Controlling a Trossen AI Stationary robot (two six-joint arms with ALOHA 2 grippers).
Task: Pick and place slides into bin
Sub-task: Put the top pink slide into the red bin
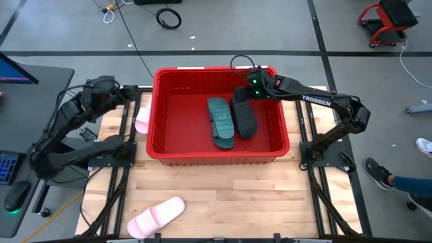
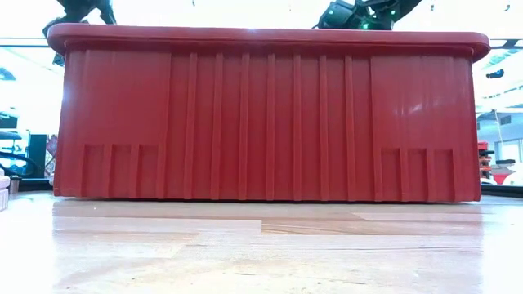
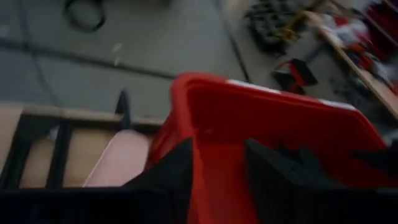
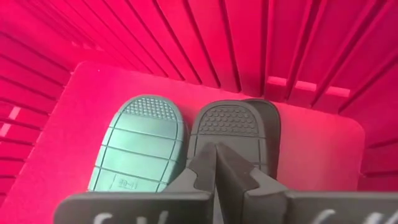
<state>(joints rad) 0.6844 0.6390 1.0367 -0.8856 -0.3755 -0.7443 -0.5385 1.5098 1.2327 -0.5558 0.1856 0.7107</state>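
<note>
— Looked straight down over the whole table from overhead; sat at tabletop level, pressed close against the red bin's outer wall.
— Peered from the left wrist past the bin's rim toward the floor; stared from the right wrist down inside. Shared that bin throughout.

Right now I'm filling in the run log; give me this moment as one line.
bin: teal slide, black slide inside | right gripper: shut, above black slide | left gripper: beside bin | pink slides: on table
</note>
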